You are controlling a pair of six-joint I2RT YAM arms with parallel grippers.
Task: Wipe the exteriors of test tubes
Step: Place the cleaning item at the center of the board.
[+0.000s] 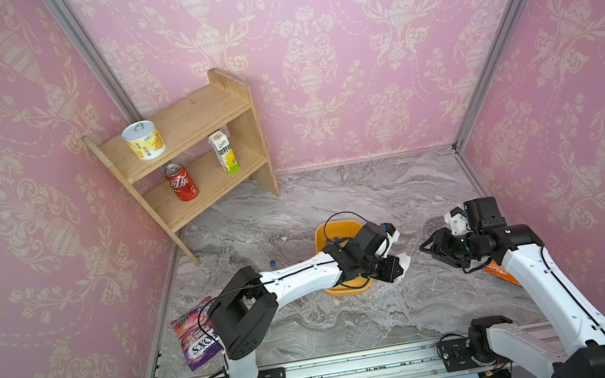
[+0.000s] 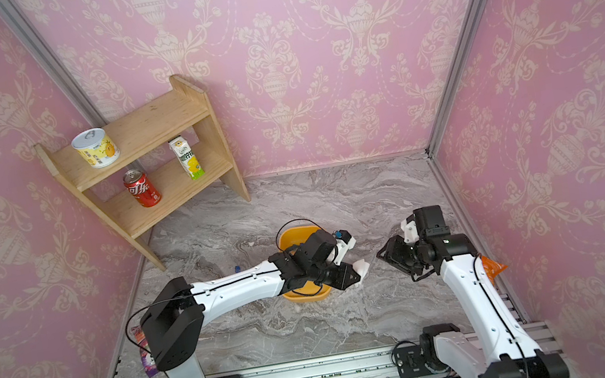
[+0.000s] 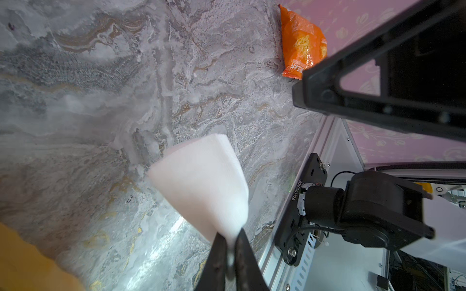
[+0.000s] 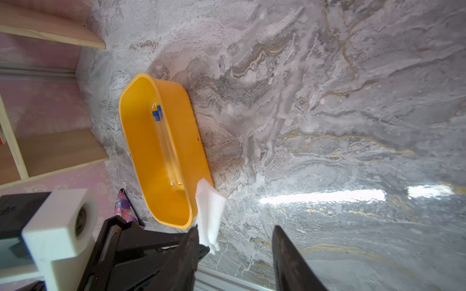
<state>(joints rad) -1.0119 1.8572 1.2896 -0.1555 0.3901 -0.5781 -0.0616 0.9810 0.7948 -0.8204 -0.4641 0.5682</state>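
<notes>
**Top views:** In both top views the left claw [image 1: 400, 266] hangs just past the right long side of the orange oval plastic tub [image 1: 330, 231], clamped on a white folded wiping pad [image 1: 405, 260]. The right claw [image 1: 427, 247] faces it from beside the tub, and the two stay apart. On the tub's opposite side a small blue cap [image 1: 272, 264] lies on the grey marbled surface [image 1: 354, 321], its tube too faint to trace.

**Left wrist:** The pad fans out from the closed fingertips, pinched by one edge and clear of the surface.

**Right wrist:** The right claw's jaws stand well apart and empty. Two clear, thin test tubes [image 4: 167, 146] with blue caps lie side by side on the tub's floor.

With the pad ready and no tube in hand, the step appears to be fetching one. The next move calls for the right claw to reach into the tub and close narrowly on a slippery tube.
</notes>
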